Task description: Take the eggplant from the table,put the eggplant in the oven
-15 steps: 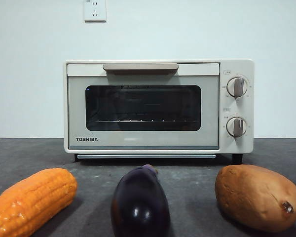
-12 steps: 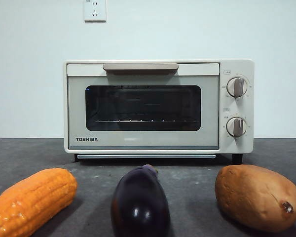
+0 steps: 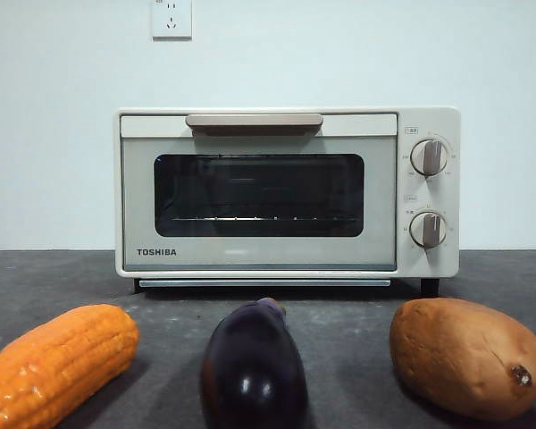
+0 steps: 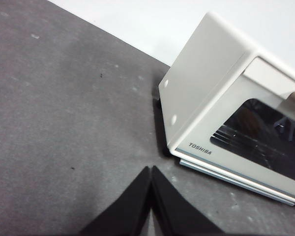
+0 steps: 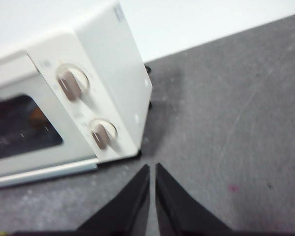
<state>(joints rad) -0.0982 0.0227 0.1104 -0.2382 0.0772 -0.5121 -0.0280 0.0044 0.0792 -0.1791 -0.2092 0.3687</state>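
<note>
Front view: eggplant (image 3: 254, 369) lies on the counter (image 3: 348, 331), end-on, in front of the oven (image 3: 286, 192), between corn cob (image 3: 58, 362) and brown tuber (image 3: 467, 357), apart from both. Oven door shut, wire rack visible behind the glass. No arm in sight.
Left wrist view: left tool (image 4: 151, 169) pinched together, empty, above bare counter near the oven's Toshiba corner.
Right wrist view: right tool (image 5: 152, 167) nearly closed, thin slit, empty, beside the oven's knob side.
</note>
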